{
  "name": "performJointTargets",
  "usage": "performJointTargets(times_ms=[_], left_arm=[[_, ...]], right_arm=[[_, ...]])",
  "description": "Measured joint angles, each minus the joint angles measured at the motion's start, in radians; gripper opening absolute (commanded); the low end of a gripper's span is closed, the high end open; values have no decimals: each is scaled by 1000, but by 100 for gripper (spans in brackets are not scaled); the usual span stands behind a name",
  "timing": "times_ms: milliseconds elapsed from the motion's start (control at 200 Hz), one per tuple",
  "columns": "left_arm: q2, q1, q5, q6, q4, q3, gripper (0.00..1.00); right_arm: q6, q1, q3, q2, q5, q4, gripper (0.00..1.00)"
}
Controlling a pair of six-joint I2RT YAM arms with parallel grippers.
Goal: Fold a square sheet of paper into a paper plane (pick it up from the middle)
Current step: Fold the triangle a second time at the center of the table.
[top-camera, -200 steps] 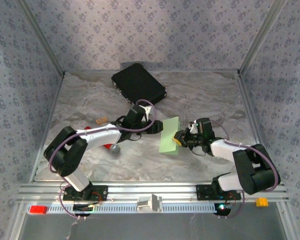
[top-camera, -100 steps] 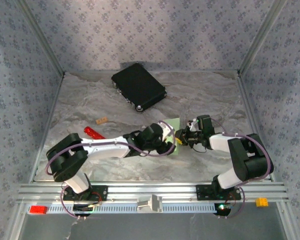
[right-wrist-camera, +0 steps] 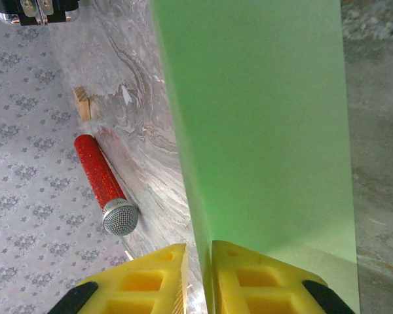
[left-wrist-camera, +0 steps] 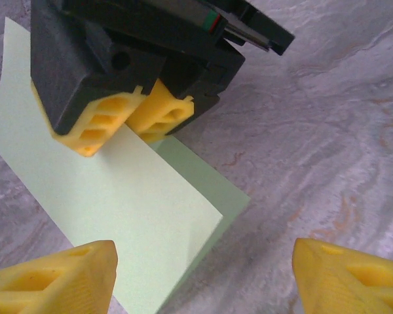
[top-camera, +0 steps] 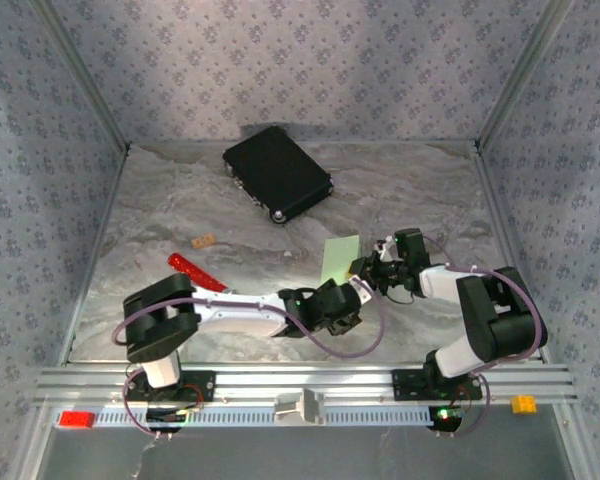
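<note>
The black case (top-camera: 277,172) lies at upper centre of the top view, seemingly shut, so you cannot see inside it. The square sheet of paper (top-camera: 340,258) sits just right of centre, creased, one flap raised and pinched between the narrow right fingers (right-wrist-camera: 262,268). Your left fingers (left-wrist-camera: 59,275) stand wide beside it, holding nothing. A red microphone (top-camera: 192,268) and a wooden block (top-camera: 204,241) lie at left on the tabletop (top-camera: 430,190).
</note>
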Motion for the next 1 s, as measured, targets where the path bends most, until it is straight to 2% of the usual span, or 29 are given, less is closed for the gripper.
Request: performJointTargets(times_ms=[235, 390, 540, 645, 865, 1004], left_arm=[[71, -3, -55, 43, -29, 40, 71], [77, -5, -85, 45, -34, 42, 67], [77, -6, -103, 53, -33, 42, 57], [77, -6, -111, 57, -32, 42, 46], [77, -7, -115, 51, -25, 42, 34], [77, -7, -114, 50, -24, 42, 21]], right_arm=[[-2, -4, 0, 0, -2, -8, 19], [-2, -5, 0, 0, -2, -8, 19], [-2, -5, 0, 0, -2, -8, 19], [-2, -10, 0, 0, -2, -8, 19], [-2, -16, 0, 0, -2, -8, 20], [-2, -21, 0, 0, -2, -8, 20]])
